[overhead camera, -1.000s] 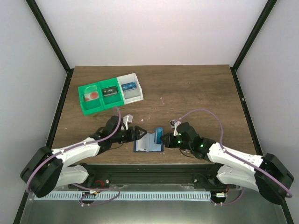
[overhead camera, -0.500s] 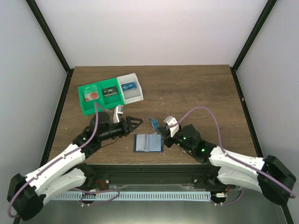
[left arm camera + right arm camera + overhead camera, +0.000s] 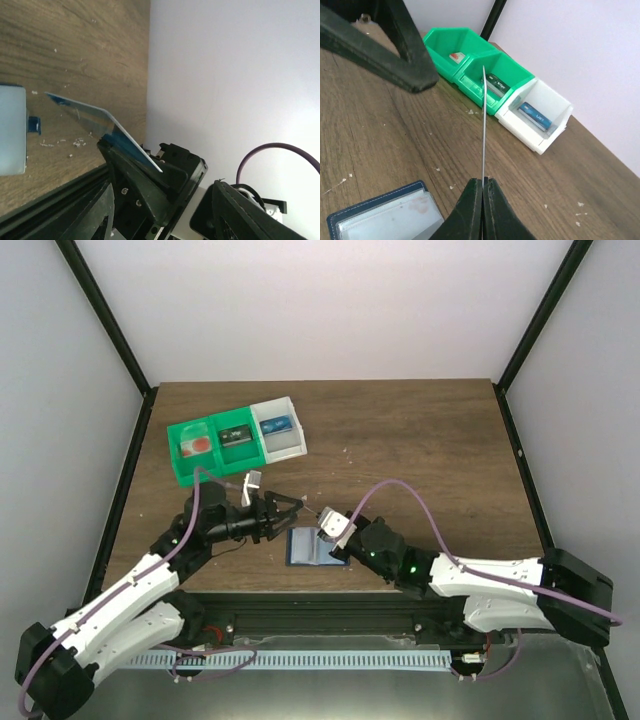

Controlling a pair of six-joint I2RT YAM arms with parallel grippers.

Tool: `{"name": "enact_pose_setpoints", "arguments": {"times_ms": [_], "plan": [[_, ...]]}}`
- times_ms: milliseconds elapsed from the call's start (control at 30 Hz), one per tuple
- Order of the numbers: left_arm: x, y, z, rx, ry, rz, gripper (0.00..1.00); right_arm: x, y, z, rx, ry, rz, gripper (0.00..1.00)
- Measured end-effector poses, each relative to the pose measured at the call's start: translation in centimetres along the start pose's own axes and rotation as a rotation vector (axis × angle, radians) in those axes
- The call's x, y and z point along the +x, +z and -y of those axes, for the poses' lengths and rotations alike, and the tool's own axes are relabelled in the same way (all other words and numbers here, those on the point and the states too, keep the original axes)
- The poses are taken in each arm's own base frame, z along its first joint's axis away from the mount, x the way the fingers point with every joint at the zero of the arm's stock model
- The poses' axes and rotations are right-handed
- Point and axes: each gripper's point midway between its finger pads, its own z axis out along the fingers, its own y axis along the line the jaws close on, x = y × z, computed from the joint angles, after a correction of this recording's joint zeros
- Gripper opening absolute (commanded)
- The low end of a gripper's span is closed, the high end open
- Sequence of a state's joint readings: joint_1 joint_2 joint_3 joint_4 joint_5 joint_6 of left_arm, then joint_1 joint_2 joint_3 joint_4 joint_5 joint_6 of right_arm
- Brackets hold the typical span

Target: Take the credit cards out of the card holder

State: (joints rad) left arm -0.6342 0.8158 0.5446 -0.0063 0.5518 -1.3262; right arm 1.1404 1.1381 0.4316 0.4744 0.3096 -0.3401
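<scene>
The blue card holder (image 3: pixel 313 548) lies open and flat near the table's front edge; it also shows in the right wrist view (image 3: pixel 385 216) and as a pale panel in the left wrist view (image 3: pixel 11 130). My right gripper (image 3: pixel 319 526) is shut on a thin credit card (image 3: pixel 483 130), held edge-on above and just behind the holder's back edge. In the left wrist view the card (image 3: pixel 95 119) looks pale grey-white with a blue underside. My left gripper (image 3: pixel 291 508) is open and empty, just left of the card, fingers pointing at it.
A green-and-white three-compartment tray (image 3: pixel 236 452) stands at the back left, with one card in each compartment; the right wrist view shows it too (image 3: pixel 540 137). Small crumbs dot the wooden table (image 3: pixel 420 440). Black frame posts rise at the table's sides.
My right gripper pulled a card out of the holder and carried it left above it. My left gripper let go of the holder, drew back left, then edged towards the card.
</scene>
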Motion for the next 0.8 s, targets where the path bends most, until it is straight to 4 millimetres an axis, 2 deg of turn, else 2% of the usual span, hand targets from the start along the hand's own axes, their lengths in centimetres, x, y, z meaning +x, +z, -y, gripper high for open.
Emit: {"name": "enact_pose_setpoints", "arguments": {"times_ms": [200,267,400,567,700,800], "plan": [[0.4,0.2,-1.6,-0.006,-0.060,-0.020,0.51,-0.8,-0.3,0.0,0.036,-0.044,0.021,0.00],[0.1,0.2,-3.1,-0.018,-0.105,-0.011,0.49,-1.2,-0.4,-0.2,0.039,-0.057,0.031,0.01],[-0.1,0.3,-3.5,-0.011,-0.122,-0.015,0.51,-1.5,-0.5,-0.2,0.039,-0.060,0.044,0.01],[0.1,0.3,-3.2,0.015,-0.127,-0.026,0.61,-1.3,-0.6,-0.7,0.035,-0.066,0.039,0.00],[0.2,0.3,-3.0,0.044,-0.118,-0.034,0.61,-0.3,-0.2,-0.8,0.051,-0.078,0.000,0.01],[0.3,0.4,-2.9,0.056,-0.119,-0.044,0.56,0.1,0.0,-1.0,0.047,-0.081,-0.012,0.00]]}}
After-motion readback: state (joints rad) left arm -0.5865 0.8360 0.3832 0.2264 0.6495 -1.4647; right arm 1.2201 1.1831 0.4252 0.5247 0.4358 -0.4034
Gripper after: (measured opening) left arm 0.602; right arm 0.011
